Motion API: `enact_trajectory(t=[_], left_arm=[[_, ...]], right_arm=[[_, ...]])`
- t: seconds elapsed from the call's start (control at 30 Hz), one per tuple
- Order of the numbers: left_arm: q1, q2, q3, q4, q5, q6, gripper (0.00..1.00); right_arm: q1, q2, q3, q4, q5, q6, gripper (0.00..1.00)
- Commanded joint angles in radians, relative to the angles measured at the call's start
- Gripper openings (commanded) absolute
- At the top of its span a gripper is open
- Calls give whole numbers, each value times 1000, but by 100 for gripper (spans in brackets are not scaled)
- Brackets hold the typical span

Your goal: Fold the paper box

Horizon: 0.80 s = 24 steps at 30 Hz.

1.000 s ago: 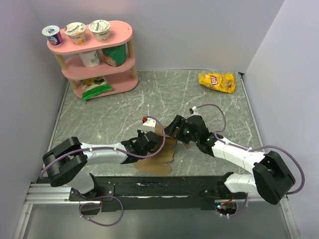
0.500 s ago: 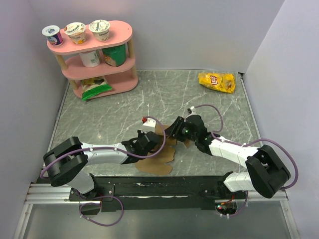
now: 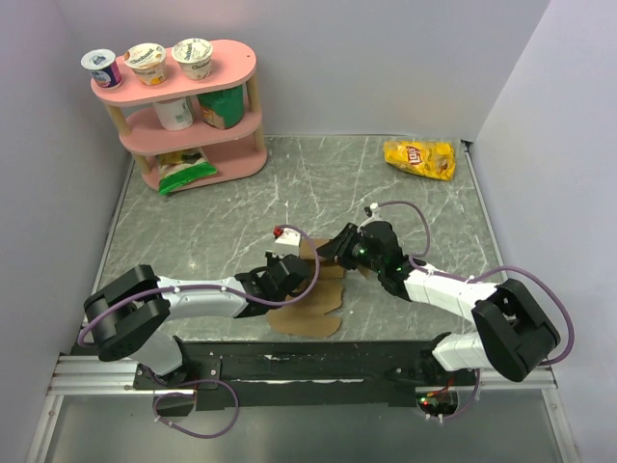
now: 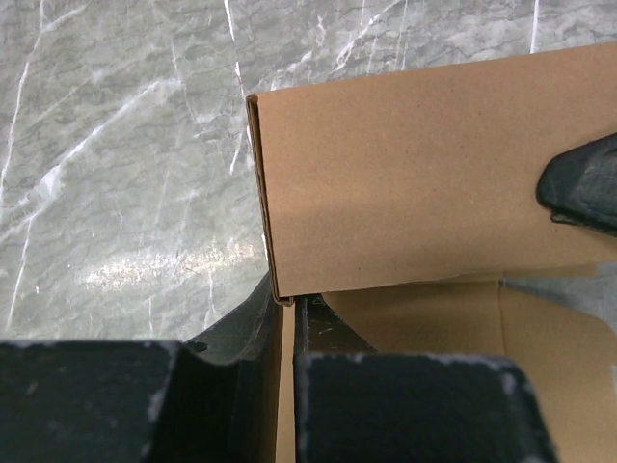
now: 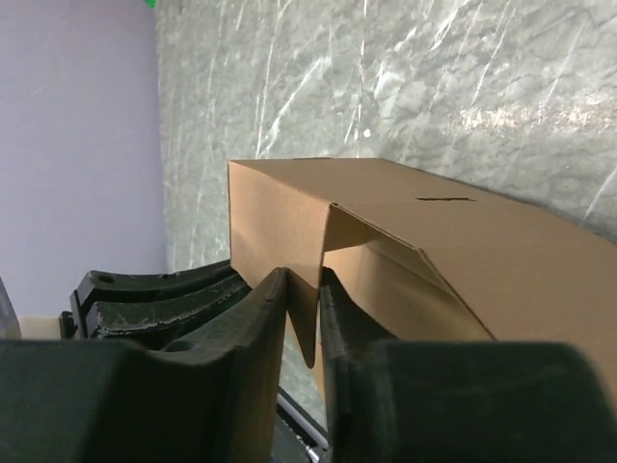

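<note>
The task was somewhere in the middle, as I judged it. The plain brown cardboard paper box (image 3: 310,311) lay on the grey marbled bench (image 3: 405,193), in front of the pink rounded plastic shelf (image 3: 183,106) and to its right, much closer to the bases of the arms than the shelf was. One part of it was already raised: the left wrist view showed a cardboard wall (image 4: 405,183) standing up with a sharp vertical corner, and the right wrist view showed this raised part as a hollow sleeve with a small slot on its top face. The rest was not done. Rounded flaps were lying flat on the bench on the side away from the shelf, and no closed box was to be seen. Probably the remaining walls had to be lifted and the flaps tucked in.

The left pincer (image 3: 287,268) was on the side of the raised part that faced the shelf. Its jaws were almost together and clamped on the lower edge of the cardboard wall, near the corner; the sheet went between the two fingers (image 4: 241,328).

The right pincer (image 3: 335,253) was on the opposite side, away from the shelf. Its jaws stood only a narrow gap apart, with a pointed cardboard flap (image 5: 308,289) between them. It seemed that both fingers pressed this flap, but I could not be fully sure the grip was firm.

The yellow chip bag (image 3: 419,157) lay far to the right of the shelf, well apart from the box.
</note>
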Motion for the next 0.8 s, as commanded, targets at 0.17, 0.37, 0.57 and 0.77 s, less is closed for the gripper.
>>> enact_trajectory(t=[0.17, 0.37, 0.57, 0.77], left_arm=[[-17, 53, 67, -108, 28, -34, 1], [2, 77, 99, -143, 54, -40, 1], [14, 86, 107, -143, 88, -48, 1], [13, 97, 115, -140, 107, -43, 1]], right_arm=[[1, -163, -73, 12, 95, -116, 82], [53, -358, -193, -94, 184, -205, 79], [118, -500, -286, -223, 288, -226, 71], [141, -434, -285, -220, 365, -229, 62]])
